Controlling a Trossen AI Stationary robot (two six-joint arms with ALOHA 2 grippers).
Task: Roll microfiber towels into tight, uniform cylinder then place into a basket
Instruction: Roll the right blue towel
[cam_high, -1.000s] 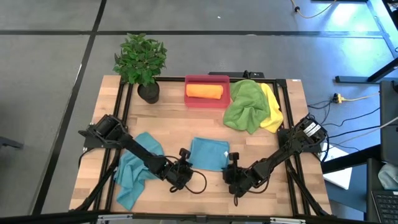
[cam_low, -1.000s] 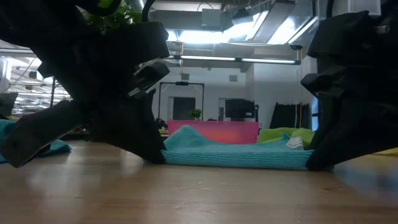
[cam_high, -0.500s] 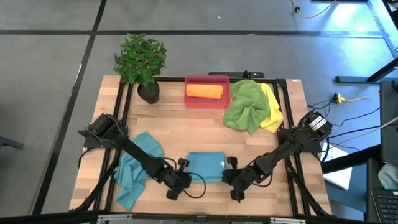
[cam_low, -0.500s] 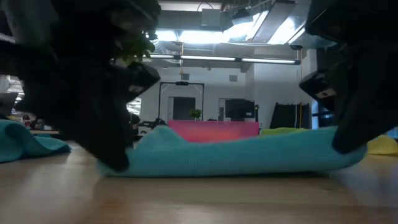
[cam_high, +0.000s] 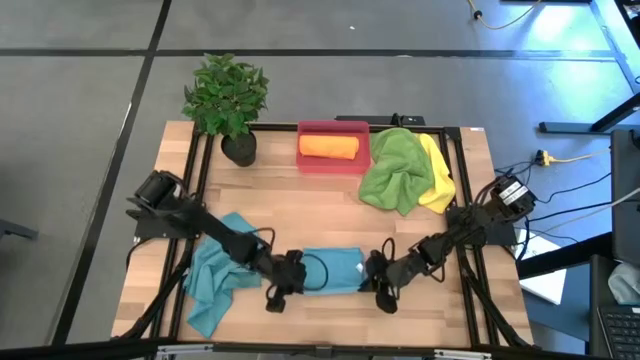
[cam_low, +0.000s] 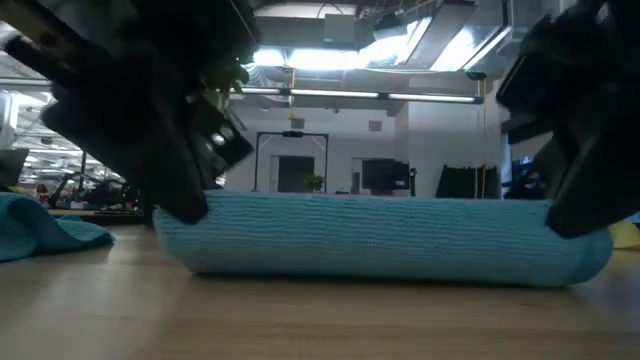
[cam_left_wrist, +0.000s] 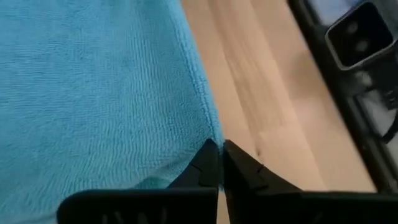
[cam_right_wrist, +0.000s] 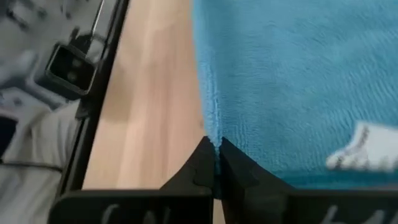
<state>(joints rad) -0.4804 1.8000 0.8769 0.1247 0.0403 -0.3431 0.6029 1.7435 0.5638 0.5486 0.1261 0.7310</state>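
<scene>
Folded teal towel (cam_high: 330, 271) now narrower – plant (cam_high: 226, 96) | basket (cam_high: 333, 160) far behind

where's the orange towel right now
In the high view the rolled orange towel lies inside the red basket at the table's far edge, between the potted plant and the green towel.

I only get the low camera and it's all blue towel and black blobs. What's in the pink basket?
Observer: From above, one rolled orange towel lies in the red-pink plastic basket.
Operator: Are the claws pinching my blue towel?
Observer: Yes. The left gripper is shut on the teal-blue microfiber towel at its edge, and the right gripper on the opposite edge.
Operator: Any more towels?
Observer: A crumpled green towel lies over a yellow towel beside the basket.
</scene>
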